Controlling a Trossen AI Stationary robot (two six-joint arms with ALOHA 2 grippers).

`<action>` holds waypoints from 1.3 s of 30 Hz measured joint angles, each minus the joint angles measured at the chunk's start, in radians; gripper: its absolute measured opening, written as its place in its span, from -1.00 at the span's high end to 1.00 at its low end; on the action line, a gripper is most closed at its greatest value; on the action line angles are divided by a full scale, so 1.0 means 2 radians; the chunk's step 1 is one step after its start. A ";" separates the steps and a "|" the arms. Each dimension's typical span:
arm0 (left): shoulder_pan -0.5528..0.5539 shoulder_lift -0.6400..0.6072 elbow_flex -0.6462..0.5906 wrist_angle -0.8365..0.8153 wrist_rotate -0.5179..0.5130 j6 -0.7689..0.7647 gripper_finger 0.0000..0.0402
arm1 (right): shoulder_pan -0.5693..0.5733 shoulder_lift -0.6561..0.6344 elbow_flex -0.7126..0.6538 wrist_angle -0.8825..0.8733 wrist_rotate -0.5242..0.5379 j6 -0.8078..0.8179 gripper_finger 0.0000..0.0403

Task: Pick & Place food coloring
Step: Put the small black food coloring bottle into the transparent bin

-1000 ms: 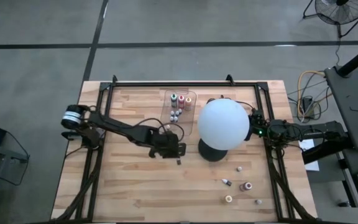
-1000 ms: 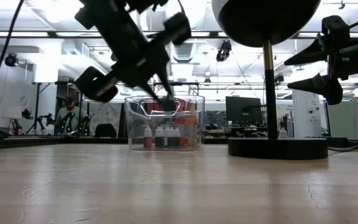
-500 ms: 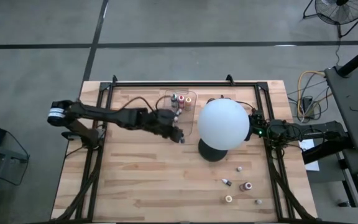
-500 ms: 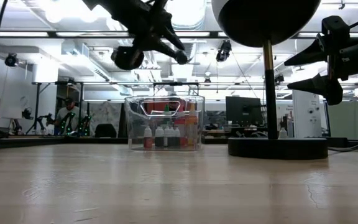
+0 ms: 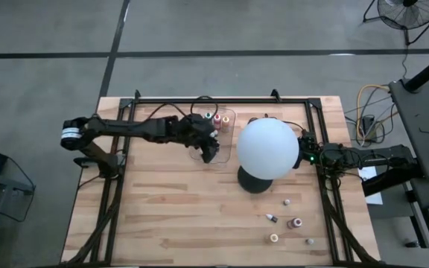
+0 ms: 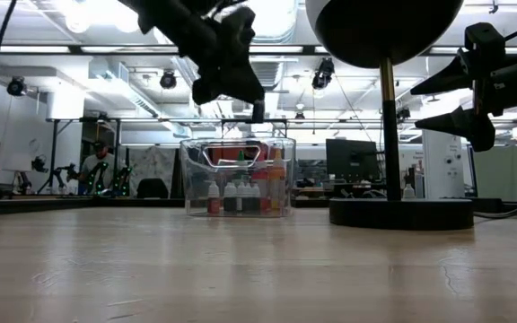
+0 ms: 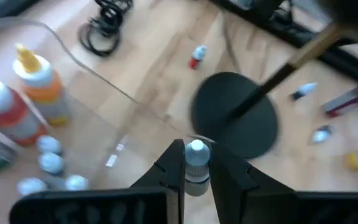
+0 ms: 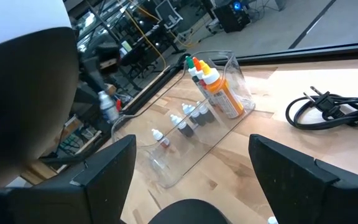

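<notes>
My left gripper [image 5: 210, 147] hovers over the clear tray [image 5: 229, 113], shut on one small white-capped food coloring bottle [image 7: 196, 163]. It also shows in the low view [image 6: 257, 111], above the tray's rim [image 6: 237, 142]. Inside the tray stand taller orange and red bottles [image 8: 219, 91] and several small vials [image 8: 186, 123], upright on their bases. More tiny bottles [image 5: 294, 222] lie loose on the table near its right near corner. My right gripper [image 8: 191, 149] waits open beside the white globe [image 5: 267, 148], on the globe's right. My left gripper pinches the small bottle between its two fingers, which close on the body just under the white cap [image 7: 197, 149]. The fingers [image 6: 232, 76] slant downward from above. The bottle is lifted clear, over the tray's near part.
The big white globe stands on a thin post and a round black base [image 5: 252, 181] just right of the tray. A black cable coil [image 8: 334, 107] lies on the wood beyond the globe. A dark frame [image 5: 199, 100] runs along the table's edges.
My left gripper has risen from a lower height near the middle of the table and travelled toward the far edge, ending over the clear tray. It has tipped while moving and stayed shut, with the small bottle now between its fingers. My right arm has kept still.
</notes>
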State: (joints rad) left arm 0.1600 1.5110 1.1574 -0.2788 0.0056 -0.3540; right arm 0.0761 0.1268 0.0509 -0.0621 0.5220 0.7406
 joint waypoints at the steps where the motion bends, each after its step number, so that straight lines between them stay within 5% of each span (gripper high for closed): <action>1: 0.004 0.005 0.001 0.001 -0.004 0.013 0.85 | 0.000 0.000 0.000 0.000 0.000 0.000 -0.50; 12: 0.036 0.089 0.002 0.057 -0.016 0.124 0.85 | 0.000 0.000 0.000 0.000 0.000 0.000 -0.50; 22: 0.042 0.138 0.002 0.111 -0.134 0.020 0.85 | 0.000 0.000 0.000 0.000 0.000 0.000 -0.50; 39: 0.042 0.180 0.000 0.140 -0.159 -0.012 0.85 | 0.000 0.000 0.000 0.000 0.000 0.000 -0.50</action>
State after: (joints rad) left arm 0.2436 1.8706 1.1580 0.0018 -0.3123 -0.3781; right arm 0.0761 0.1268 0.0511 -0.0618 0.5220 0.7406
